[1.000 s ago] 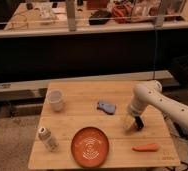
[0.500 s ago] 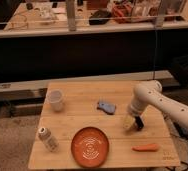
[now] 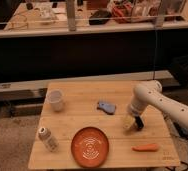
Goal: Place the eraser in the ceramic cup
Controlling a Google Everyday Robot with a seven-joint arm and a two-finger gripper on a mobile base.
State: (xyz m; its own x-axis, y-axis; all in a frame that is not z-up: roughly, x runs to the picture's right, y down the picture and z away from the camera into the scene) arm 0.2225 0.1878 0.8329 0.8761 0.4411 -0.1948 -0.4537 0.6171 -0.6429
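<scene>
The white ceramic cup (image 3: 55,100) stands upright at the far left of the wooden table (image 3: 77,120). My gripper (image 3: 131,124) is at the right side of the table, pointing down, low over the tabletop and well to the right of the cup. A dark narrow piece, which looks like the black eraser (image 3: 139,123), shows at the gripper's right side. I cannot tell whether it is held or only lies beside the gripper. The white arm (image 3: 152,97) reaches in from the right.
An orange plate (image 3: 90,146) lies at the front middle. A white bottle (image 3: 48,138) stands at the front left. An orange carrot-shaped piece (image 3: 145,147) lies at the front right. A small blue object (image 3: 106,106) sits mid-table, between cup and gripper.
</scene>
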